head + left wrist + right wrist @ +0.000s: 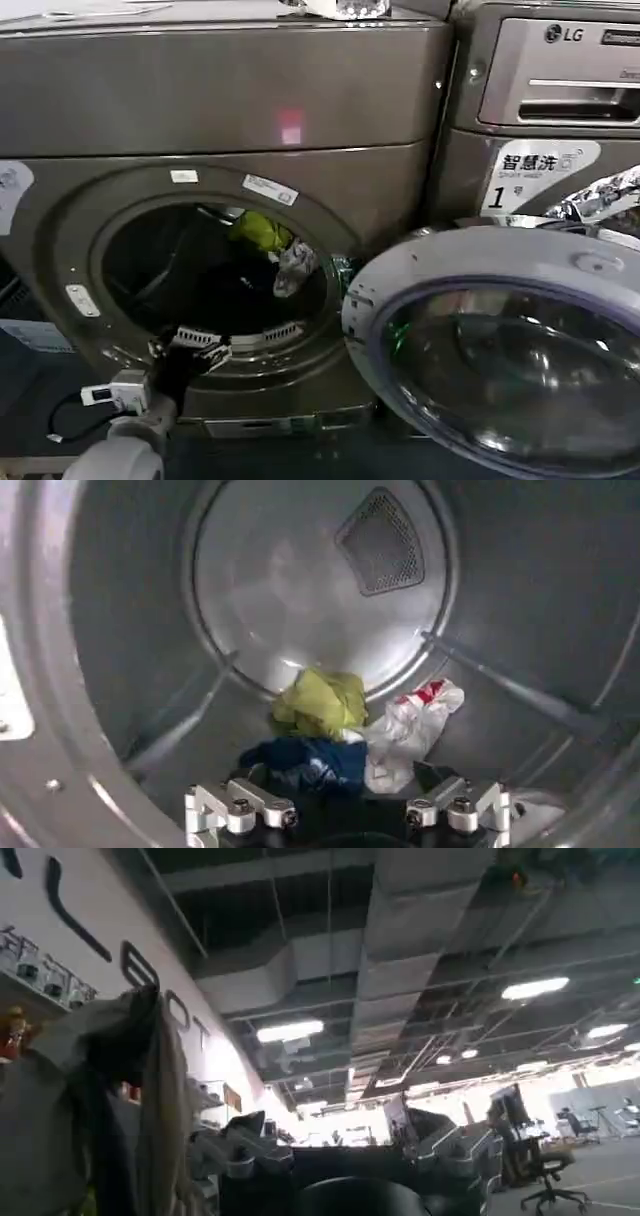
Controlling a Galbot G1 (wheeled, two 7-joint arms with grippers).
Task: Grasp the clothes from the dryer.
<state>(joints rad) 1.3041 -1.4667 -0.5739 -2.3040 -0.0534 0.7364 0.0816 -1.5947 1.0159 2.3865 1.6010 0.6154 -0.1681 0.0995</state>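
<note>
The dryer (220, 100) stands with its round door (600, 262) swung out to the right. Inside the drum lie the clothes: a yellow-green piece (320, 702), a dark navy piece (305, 765) in front of it and a white one with red marks (410, 730) beside them. From the head view the yellow-green (262, 232) and white (295, 268) pieces show through the porthole. My left gripper (200, 345) is at the porthole's lower rim, open (347, 805), a short way in front of the navy piece and not touching it. My right gripper (345, 1148) is parked, open and empty, facing the room's ceiling.
The open door takes up the space at the lower right. An LG-branded machine (560, 100) stands to the right of the dryer. Drum paddles (510, 690) run along the drum wall on both sides of the heap. A small white device with a cable (112, 392) rides on my left arm.
</note>
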